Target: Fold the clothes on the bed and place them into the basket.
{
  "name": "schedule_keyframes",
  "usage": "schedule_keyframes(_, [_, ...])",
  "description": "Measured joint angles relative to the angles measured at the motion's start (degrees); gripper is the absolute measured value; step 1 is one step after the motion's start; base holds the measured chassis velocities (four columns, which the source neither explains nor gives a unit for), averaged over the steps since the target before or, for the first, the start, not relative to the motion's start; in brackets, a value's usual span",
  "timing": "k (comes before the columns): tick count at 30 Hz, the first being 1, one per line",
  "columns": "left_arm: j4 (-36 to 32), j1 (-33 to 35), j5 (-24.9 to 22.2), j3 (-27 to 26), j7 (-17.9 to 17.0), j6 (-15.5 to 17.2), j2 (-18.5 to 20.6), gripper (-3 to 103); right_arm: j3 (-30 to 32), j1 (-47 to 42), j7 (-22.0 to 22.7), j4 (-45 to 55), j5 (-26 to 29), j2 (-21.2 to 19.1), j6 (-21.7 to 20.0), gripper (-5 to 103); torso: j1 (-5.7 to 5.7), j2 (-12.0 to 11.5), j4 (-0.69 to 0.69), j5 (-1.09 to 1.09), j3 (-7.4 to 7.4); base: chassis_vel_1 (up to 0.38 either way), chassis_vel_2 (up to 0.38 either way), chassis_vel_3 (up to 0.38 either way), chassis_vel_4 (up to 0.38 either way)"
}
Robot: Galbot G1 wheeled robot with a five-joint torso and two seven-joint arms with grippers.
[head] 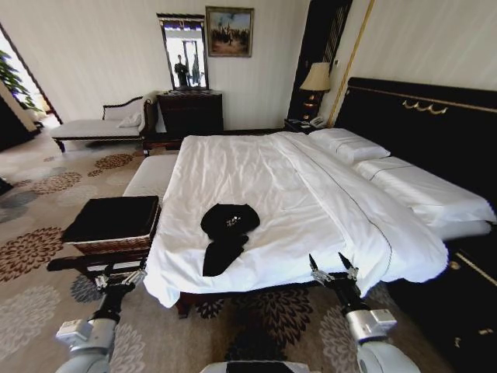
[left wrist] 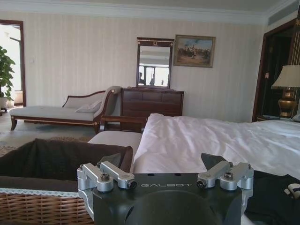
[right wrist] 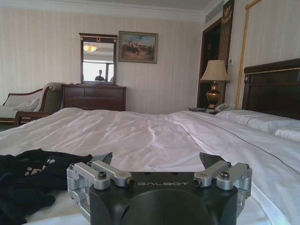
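A black short-sleeved T-shirt with white chest lettering point(head: 227, 235) is lying crumpled and unfolded on the white duvet of the large dark-framed bed point(head: 256, 179), near the bed's foot edge. In the right wrist view the shirt point(right wrist: 28, 180) is lying on the duvet point(right wrist: 154, 136) just beside the right gripper.

The left gripper point(head: 120, 278) is hovering off the bed's foot corner, its fingers spread apart and holding nothing, close to the low brown wicker basket with black fabric lining point(head: 109, 245) that is sitting beside the bed. In the left wrist view that basket's woven wall point(left wrist: 42, 208) is showing right next to the gripper point(left wrist: 165, 171).

The right gripper point(head: 333, 268) is hanging at the bed's near side edge, well apart from the shirt, its fingers also spread and empty point(right wrist: 158, 168).
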Motion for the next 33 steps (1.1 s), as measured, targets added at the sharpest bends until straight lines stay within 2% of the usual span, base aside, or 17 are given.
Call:
schedule_keyframes(12, [0.2, 0.0, 0.2, 0.2, 0.0, 0.0, -0.2, 97, -0.3, 0.1, 0.0, -0.4, -0.8, 0.2, 0.3, 100, 0.03, 0.0, 0.0, 0.03, 0.02, -0.187, 0.062, 0.195, -0.072])
schedule_keyframes(33, [0.4, -0.1, 0.5, 0.8, 0.0, 0.2, -0.1, 97, -0.7, 0.0, 0.0, -0.7, -0.9, 0.6, 0.9, 100, 0.02, 0.0, 0.0, 0.02, 0.01, -0.087, 0.08, 0.081, -0.087])
